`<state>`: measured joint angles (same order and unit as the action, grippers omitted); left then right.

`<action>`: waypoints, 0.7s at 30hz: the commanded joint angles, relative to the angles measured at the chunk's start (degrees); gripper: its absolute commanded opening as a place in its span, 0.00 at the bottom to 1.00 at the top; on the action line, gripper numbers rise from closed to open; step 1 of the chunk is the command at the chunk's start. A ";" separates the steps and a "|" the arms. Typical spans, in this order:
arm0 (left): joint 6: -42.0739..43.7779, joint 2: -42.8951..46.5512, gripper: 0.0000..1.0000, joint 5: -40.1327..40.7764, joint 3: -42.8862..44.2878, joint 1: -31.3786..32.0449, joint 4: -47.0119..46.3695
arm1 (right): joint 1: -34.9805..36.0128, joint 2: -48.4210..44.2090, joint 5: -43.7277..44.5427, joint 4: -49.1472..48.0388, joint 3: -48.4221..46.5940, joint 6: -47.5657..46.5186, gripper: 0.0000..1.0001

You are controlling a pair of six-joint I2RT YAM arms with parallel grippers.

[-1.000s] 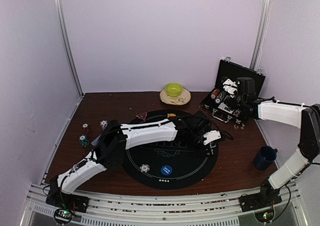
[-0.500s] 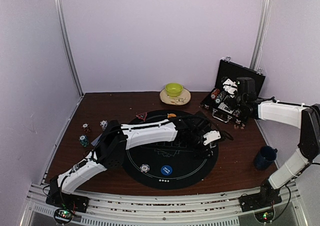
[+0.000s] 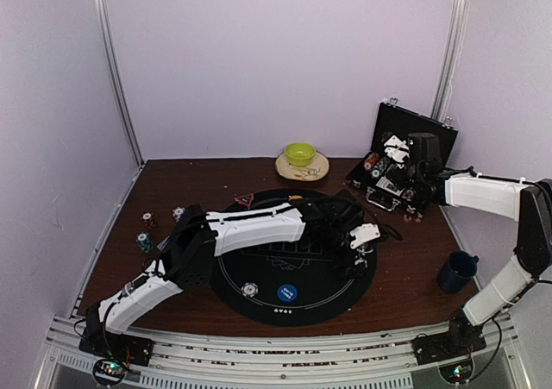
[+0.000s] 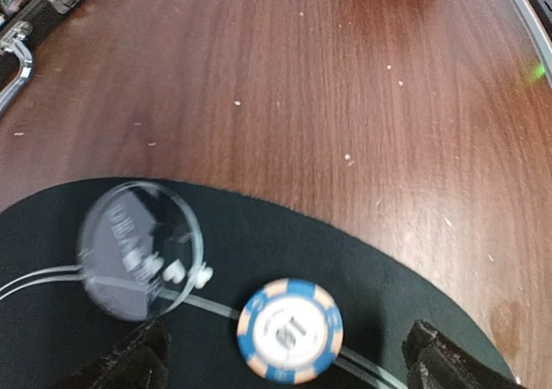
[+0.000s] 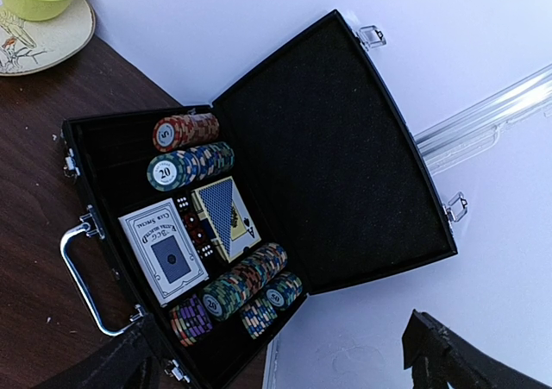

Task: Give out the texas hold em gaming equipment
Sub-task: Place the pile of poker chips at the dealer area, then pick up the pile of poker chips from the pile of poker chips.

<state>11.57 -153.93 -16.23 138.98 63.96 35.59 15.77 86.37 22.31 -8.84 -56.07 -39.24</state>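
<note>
Dark brown wooden table [image 3: 405, 285] carries: round black felt mat [image 3: 328, 290], open black case [image 3: 414, 134], cream plate [image 3: 317, 168], dark blue mug [image 3: 455, 271], small striped chip stacks [image 3: 144, 242] far left.
</note>
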 commanded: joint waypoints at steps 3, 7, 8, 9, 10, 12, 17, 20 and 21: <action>4.92 16.13 0.98 7.39 -11.66 0.24 -0.54 | 0.39 0.00 0.36 -1.53 0.62 -0.30 1.00; 7.88 25.47 0.98 10.22 -24.01 0.15 -1.14 | 0.66 -0.05 0.55 -1.30 0.57 -0.38 1.00; 8.91 27.77 0.98 11.31 -26.87 0.05 -1.27 | 0.74 -0.12 0.47 -1.35 0.59 -0.39 1.00; 9.82 30.19 0.98 12.73 -30.08 -0.40 -1.64 | 0.74 -0.14 0.42 -1.29 0.53 -0.35 1.00; 10.74 32.25 0.98 14.29 -32.90 -0.98 -2.04 | 0.83 -0.11 0.32 -1.22 0.53 -0.37 1.00; 12.17 36.15 0.98 16.38 -37.87 -3.32 -2.36 | 0.96 0.03 0.29 -1.10 0.49 -0.34 1.00; 12.51 41.44 0.98 16.23 -44.82 -15.48 0.38 | 1.40 0.69 0.53 -1.00 0.45 -0.55 1.00; 11.92 43.78 0.98 15.39 -47.76 -22.74 0.33 | 1.98 1.20 1.11 -1.20 0.53 -1.13 1.00; 11.41 44.55 0.98 14.79 -48.43 -24.89 0.01 | 2.32 1.44 1.48 -1.29 0.59 -1.37 1.00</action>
<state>22.76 -113.23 -2.09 93.34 47.18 34.92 16.93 86.70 22.44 -8.88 -56.07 -39.68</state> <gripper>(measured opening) 0.978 0.999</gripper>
